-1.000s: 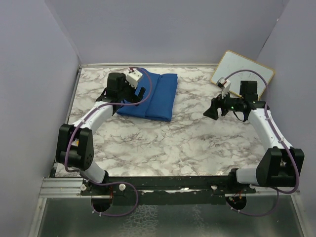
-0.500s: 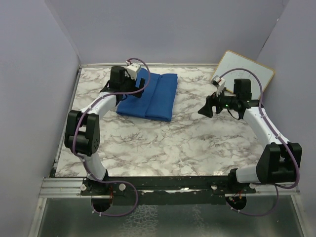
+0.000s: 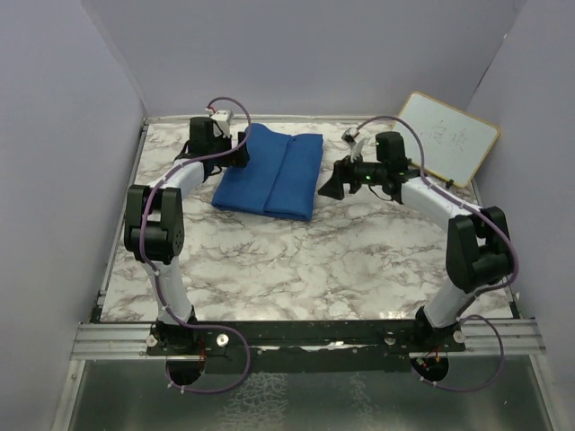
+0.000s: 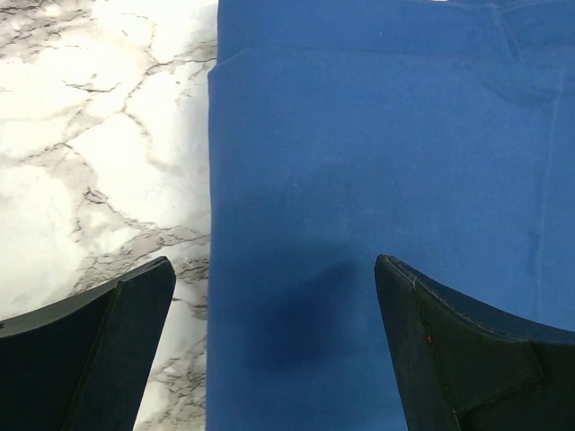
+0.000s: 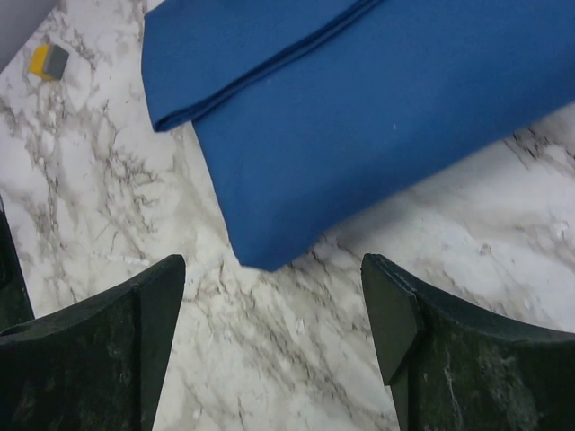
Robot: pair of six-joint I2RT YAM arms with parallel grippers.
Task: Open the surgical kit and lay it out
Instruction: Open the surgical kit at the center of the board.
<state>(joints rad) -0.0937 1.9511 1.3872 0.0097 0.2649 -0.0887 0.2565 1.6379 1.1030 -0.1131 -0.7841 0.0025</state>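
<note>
surgical kit [image 3: 274, 171] sits folded shut on the marble table [image 3: 296, 251], far side; left gripper [image 3: 243, 149] spread wide over its left edge, right gripper [image 3: 329, 185] spread too, just beside its right edge, gripping nothing.

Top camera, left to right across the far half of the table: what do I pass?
In order: left hand, at the wrap's left edge → folded blue wrap → right hand, beside its right edge → whiteboard.
</note>
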